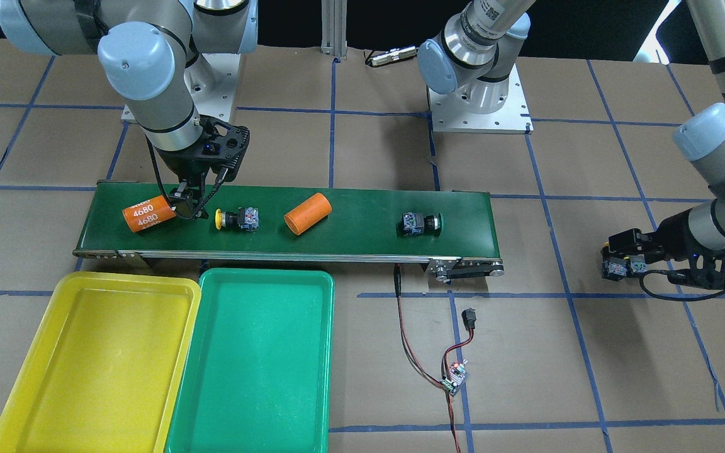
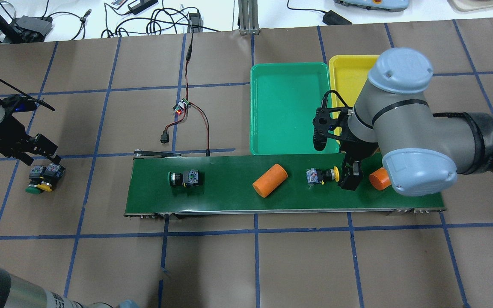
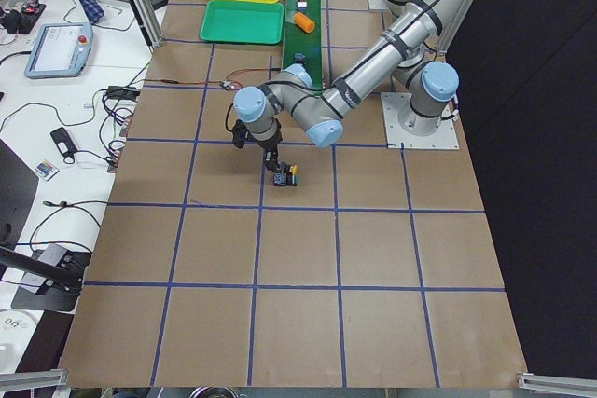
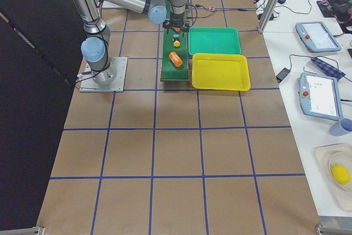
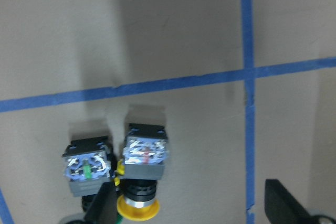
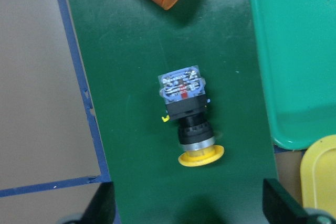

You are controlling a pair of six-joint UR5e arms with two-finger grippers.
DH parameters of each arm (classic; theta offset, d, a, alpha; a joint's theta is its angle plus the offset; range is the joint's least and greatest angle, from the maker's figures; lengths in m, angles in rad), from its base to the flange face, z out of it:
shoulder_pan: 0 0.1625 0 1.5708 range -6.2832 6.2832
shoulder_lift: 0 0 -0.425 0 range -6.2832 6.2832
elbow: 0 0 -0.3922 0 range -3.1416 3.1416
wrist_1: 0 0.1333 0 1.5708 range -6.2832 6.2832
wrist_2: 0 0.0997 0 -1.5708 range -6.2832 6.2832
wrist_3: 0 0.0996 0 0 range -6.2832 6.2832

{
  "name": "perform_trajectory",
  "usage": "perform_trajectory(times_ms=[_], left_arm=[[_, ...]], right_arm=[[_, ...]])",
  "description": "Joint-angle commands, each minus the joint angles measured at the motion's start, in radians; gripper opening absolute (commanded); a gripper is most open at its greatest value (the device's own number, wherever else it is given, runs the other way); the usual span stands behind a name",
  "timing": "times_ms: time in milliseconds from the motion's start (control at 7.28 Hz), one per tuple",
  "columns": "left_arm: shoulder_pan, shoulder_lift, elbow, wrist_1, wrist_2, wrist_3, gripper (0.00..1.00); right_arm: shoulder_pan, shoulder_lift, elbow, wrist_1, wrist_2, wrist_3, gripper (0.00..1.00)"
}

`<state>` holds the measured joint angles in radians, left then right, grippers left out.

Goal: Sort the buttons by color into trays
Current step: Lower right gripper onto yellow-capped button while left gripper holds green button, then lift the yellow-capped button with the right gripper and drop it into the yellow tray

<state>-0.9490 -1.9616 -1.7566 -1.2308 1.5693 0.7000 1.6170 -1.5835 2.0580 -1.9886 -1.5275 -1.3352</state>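
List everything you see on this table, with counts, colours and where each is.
Conveyor belt: one, dark green, centre.
Yellow buttons: two; one on belt, one on the table.
Green buttons: two; one on belt, one beside the table's yellow.
Orange cylinders: two, on belt; one marked 4680, one plain.
Trays: two; yellow tray, green tray, side by side, empty.
Circuit board: one, wired, near belt's end.
Right gripper: open, by belt's yellow button.
Left gripper: open, above the table pair.
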Motion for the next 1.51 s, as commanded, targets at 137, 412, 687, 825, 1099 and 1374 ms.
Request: perform_trajectory(times_ms=[137, 412, 687, 825, 1099, 1374], left_arm=[[0.001, -0.080, -0.018, 0.119, -0.006, 0.024, 1.00], [-0.005, -0.080, -0.032, 0.119, -0.003, 0.033, 1.00], [-0.025, -0.057, -0.055, 0.123, 0.005, 0.033, 1.00], [-0.036, -0.048, -0.072, 0.123, 0.006, 0.039, 1.00], [-0.040, -0.040, -0.130, 0.181, 0.009, 0.041, 1.00], [-0.059, -0.016, -0.178, 0.218, 0.050, 0.029, 1.00]], right_arm=[[-0.084, 0.010, 0.089, -0.093, 0.003, -0.138, 1.00], [-0.091, 0.010, 0.102, -0.125, 0.012, -0.139, 1.00], [-0.091, 0.010, 0.103, -0.130, 0.000, -0.151, 1.00], [-0.091, 0.011, 0.105, -0.130, 0.000, -0.156, 1.00], [-0.091, 0.025, 0.111, -0.130, 0.000, -0.165, 1.00], [-0.091, 0.043, 0.106, -0.133, 0.000, -0.167, 0.91]])
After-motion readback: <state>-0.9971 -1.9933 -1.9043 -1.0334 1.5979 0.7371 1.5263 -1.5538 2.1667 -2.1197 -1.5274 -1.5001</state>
